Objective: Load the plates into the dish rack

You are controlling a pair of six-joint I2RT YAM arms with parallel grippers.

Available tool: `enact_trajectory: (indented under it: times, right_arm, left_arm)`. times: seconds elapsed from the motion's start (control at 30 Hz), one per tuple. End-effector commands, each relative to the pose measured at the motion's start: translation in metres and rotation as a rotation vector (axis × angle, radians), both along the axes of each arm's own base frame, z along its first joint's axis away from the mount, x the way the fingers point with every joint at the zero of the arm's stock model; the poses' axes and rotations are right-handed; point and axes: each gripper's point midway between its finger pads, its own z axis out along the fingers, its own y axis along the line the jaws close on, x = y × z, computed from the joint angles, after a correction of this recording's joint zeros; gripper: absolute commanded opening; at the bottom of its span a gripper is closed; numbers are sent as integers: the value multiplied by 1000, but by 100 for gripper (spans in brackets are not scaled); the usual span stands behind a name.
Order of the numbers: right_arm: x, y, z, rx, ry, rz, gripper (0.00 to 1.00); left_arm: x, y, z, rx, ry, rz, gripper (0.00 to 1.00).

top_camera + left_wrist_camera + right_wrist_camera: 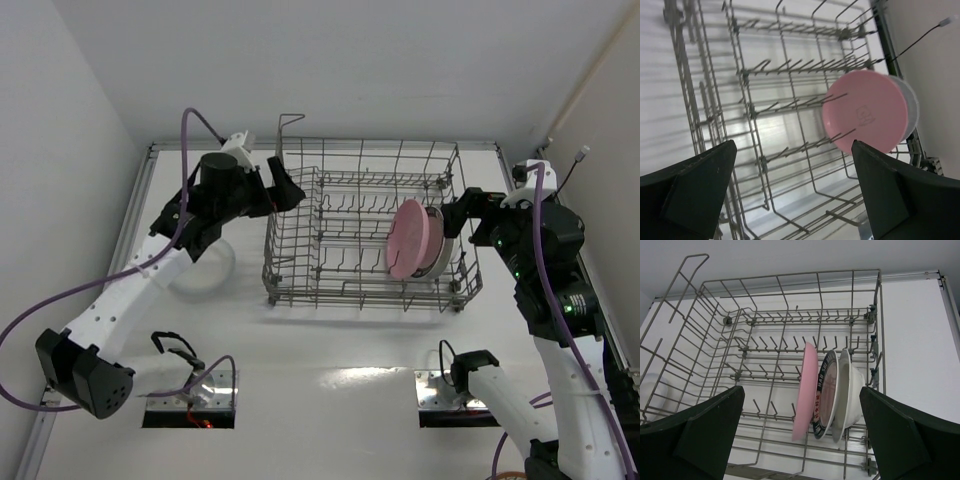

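The plates (pixel 408 240) are gripped by neither arm. The left gripper (pixel 795 192) is seen spread wide, with nothing between its fingers, and it is held just beside the 10 o'clock corner of the dish rack (pixel 340 280), pointing toward 3 o'clock. The right gripper (pixel 800 440) is likewise released and unloaded, and it is poised just outside the rack's 3 o'clock wall, facing 9 o'clock.

Four plates are counted. Three are stood on edge, close together between the tines at the rack's 3 o'clock end: a pink plate (pixel 805 390), then a black-rimmed plate (pixel 826 390), then a white plate (pixel 847 390) nearest the wall. A second white plate (pixel 215 265) is laid flat on the table (pixel 330 350) at 9 o'clock of the rack, partly covered by the left arm. One rack is counted, at the centre of the table.

The left arm is stretched from its base at 7 o'clock diagonally up to the rack. The right arm is raised from 5 o'clock, bent at the elbow near the 3 o'clock edge, with the forearm turned inward.
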Motion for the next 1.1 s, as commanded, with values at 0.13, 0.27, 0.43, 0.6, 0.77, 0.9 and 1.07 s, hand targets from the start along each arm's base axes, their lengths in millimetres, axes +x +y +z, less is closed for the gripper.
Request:
enact_trajectory:
  times: [0.13,0.27,0.43,0.6,0.77,0.9,1.07]
  right_arm:
    - [2,-5,13,-7,-40,-21,100]
    - [2,-3,13,-4,-39,-11,100]
    - [3,-3,11,-4,-39,-11,100]
    - [6,-4,9,-17,-31,-18,100]
    - [6,-4,9,-17,-31,-18,100]
    - [5,-6,7,-20,-22,-27,100]
    - [5,-6,7,-20,-22,-27,100]
  left_arm:
    - [1,41,112,75,-310,240,100]
    - [4,103,86,213,-187,557,100]
    - [4,159,23,393,-40,766,100]
    - [19,169,-34,429,153,725,100]
    - [28,165,-111,446,384,619,100]
    - [25,167,-154,454,505,576,100]
    - [17,165,-193,452,619,533,100]
